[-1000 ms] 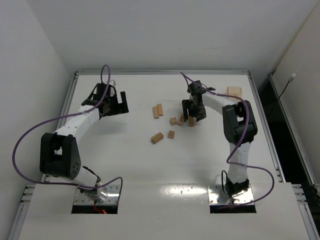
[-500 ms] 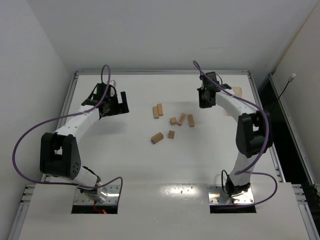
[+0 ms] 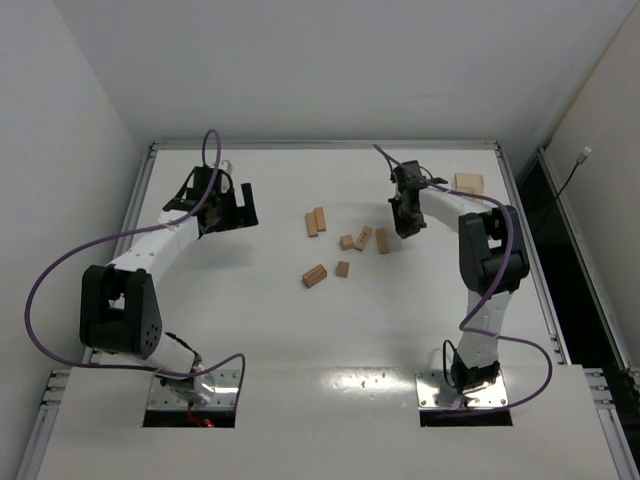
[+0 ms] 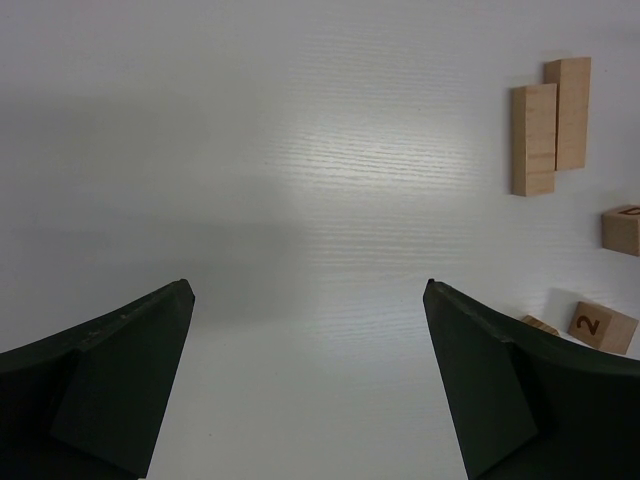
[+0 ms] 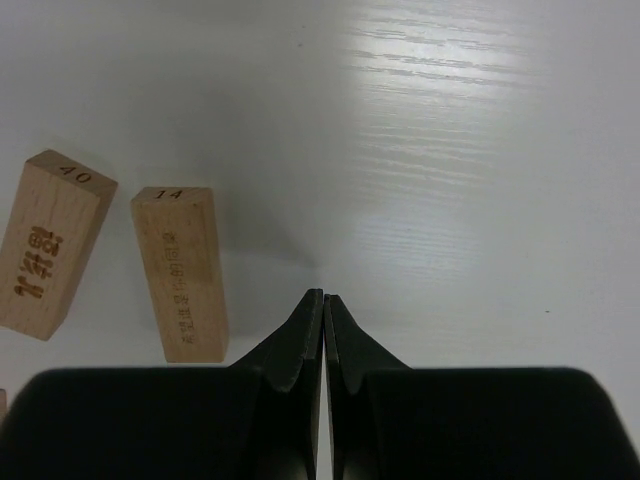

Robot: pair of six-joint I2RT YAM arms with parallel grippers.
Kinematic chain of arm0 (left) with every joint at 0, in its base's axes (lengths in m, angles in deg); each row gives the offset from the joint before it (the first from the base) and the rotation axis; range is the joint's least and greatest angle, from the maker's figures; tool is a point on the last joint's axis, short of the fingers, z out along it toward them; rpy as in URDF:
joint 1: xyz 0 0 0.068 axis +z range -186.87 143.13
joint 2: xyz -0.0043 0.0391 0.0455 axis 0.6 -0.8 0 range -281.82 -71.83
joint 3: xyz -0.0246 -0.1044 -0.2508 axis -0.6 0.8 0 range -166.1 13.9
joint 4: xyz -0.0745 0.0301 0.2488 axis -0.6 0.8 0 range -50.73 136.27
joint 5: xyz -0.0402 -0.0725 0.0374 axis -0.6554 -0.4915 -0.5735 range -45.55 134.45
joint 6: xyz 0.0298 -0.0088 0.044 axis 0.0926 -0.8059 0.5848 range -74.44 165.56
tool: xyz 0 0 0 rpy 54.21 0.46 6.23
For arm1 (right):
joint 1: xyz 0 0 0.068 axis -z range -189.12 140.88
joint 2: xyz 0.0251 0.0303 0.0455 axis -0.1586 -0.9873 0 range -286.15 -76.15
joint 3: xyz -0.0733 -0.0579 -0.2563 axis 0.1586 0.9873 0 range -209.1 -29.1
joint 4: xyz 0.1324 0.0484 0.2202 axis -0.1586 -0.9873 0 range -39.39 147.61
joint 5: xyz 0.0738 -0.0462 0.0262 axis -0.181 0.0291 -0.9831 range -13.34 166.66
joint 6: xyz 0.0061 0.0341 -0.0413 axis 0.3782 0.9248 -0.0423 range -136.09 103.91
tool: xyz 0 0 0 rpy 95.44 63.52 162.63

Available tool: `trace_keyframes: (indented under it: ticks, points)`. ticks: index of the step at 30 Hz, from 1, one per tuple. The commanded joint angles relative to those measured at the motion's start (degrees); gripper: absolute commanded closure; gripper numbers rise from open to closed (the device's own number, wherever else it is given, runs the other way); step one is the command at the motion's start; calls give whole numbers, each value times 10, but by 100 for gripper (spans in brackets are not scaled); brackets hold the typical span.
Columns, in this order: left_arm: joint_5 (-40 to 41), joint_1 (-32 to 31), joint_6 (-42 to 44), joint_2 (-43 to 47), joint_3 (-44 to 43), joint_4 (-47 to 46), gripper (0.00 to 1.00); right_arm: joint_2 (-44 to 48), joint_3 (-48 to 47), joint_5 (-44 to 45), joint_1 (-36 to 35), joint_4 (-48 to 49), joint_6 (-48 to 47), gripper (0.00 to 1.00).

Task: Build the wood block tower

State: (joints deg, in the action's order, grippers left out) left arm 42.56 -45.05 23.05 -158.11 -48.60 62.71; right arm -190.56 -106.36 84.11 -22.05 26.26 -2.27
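Several light-brown wood blocks lie loose and flat on the white table (image 3: 260, 330), none on another, and no tower shows. Two bars (image 3: 316, 221) lie side by side, with a cube (image 3: 346, 242), two bars (image 3: 363, 238) (image 3: 382, 240), another cube (image 3: 342, 268) and a bar (image 3: 315, 276) nearby. My right gripper (image 5: 324, 296) is shut on nothing, just right of the bar marked 14 (image 5: 180, 273) and the bar marked 40 (image 5: 50, 243). My left gripper (image 4: 307, 290) is open over bare table, with the pair of bars (image 4: 550, 135) and a cube marked 2 (image 4: 602, 326) to its right.
A translucent tan tray (image 3: 467, 183) stands at the back right, behind the right arm. A metal rail (image 3: 320, 145) frames the table, with white walls behind and to the left. The left gripper (image 3: 230, 212) hovers left of the blocks.
My right gripper has shut, lifted off the blocks toward the back right, then come back down beside the rightmost bar. The left arm and the blocks have not moved.
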Motion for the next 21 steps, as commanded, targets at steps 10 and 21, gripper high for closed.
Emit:
trace_keyframes:
  ticks: [10, 21]
  points:
    - [-6, -4, 0, -10, -36, -17, 0, -3, -4, -43, -30, 6, 1, 100]
    - [-6, -4, 0, -15, -36, -17, 0, -13, -21, -31, -35, -10, 1, 100]
